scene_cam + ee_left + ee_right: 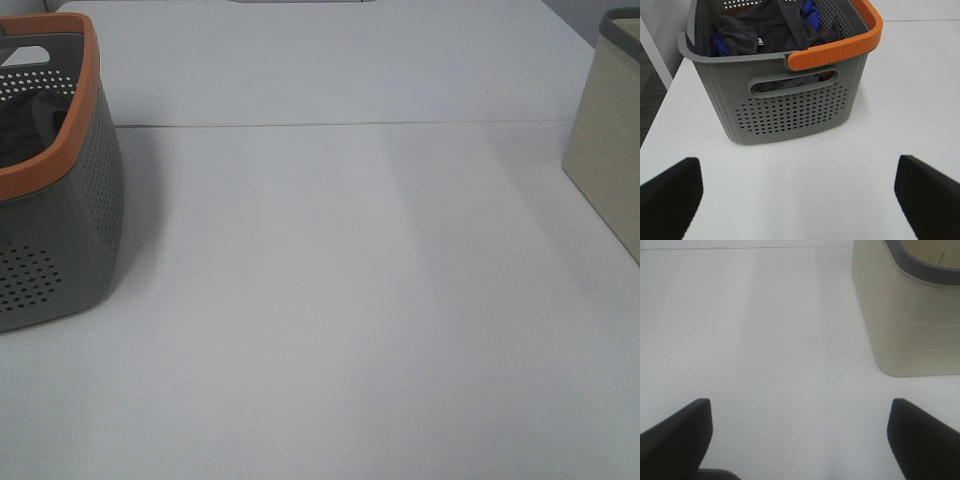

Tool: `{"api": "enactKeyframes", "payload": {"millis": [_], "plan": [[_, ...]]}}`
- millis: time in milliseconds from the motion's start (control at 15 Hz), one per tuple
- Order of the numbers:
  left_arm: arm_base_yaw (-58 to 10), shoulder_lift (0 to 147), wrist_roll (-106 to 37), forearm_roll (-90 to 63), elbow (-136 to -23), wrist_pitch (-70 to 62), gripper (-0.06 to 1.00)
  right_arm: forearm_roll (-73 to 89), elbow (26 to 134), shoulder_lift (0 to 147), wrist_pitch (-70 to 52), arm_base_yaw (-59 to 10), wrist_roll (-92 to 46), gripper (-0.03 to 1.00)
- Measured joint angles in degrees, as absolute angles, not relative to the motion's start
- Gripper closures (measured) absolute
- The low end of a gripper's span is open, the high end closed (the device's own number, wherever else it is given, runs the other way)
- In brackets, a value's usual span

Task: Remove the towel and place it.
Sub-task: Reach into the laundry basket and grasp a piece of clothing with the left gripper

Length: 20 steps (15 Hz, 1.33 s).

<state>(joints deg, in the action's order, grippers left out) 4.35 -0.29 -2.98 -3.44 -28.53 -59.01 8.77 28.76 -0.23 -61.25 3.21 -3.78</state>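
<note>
A grey perforated basket [790,112] with an orange rim stands at the table's left edge, also in the exterior high view [70,230]. A crumpled dark towel [765,25] lies on top inside it and shows as a dark heap from above [30,125]. A bright blue cloth [811,14] pokes out beside it. My left gripper [797,172] is open and empty, well above the table, a short way in front of the basket's handle side. My right gripper [800,407] is open and empty, over bare table beside the beige bin. Neither gripper shows in the exterior high view.
A beige bin [905,315] with a grey rim stands at the table's right edge, also in the exterior high view [610,170]. The white table [340,300] has a seam running across the back. The table's left edge drops to dark floor [650,90].
</note>
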Motion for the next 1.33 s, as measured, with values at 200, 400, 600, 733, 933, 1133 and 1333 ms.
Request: {"api": "enactKeyframes", "payload": {"millis": [200,400,600,733,933,1133,1333], "plan": [[4.4,-0.3,-3.0,-3.4,-28.5,-59.0,-0.04,8.8,28.8,-0.2,-61.2,3.2,-3.8,0.12],[4.4,-0.3,-3.0,-3.4,-28.5,-59.0,-0.04,8.8,28.8,-0.2,-61.2,3.2,-3.8,0.12],[4.4,-0.3,-3.0,-3.4,-28.5,-59.0,-0.04,8.8,28.8,-0.2,-61.2,3.2,-3.8,0.12],[4.4,-0.3,-3.0,-3.4,-28.5,-59.0,-0.04,8.8,28.8,-0.2,-61.2,3.2,-3.8,0.12],[4.4,-0.3,-3.0,-3.4,-28.5,-59.0,-0.04,8.8,28.8,-0.2,-61.2,3.2,-3.8,0.12],[4.4,-0.3,-3.0,-3.4,-28.5,-59.0,-0.04,8.8,28.8,-0.2,-61.2,3.2,-3.8,0.12],[4.4,-0.3,-3.0,-3.4,-28.5,-59.0,-0.04,8.8,28.8,-0.2,-61.2,3.2,-3.8,0.12]]}}
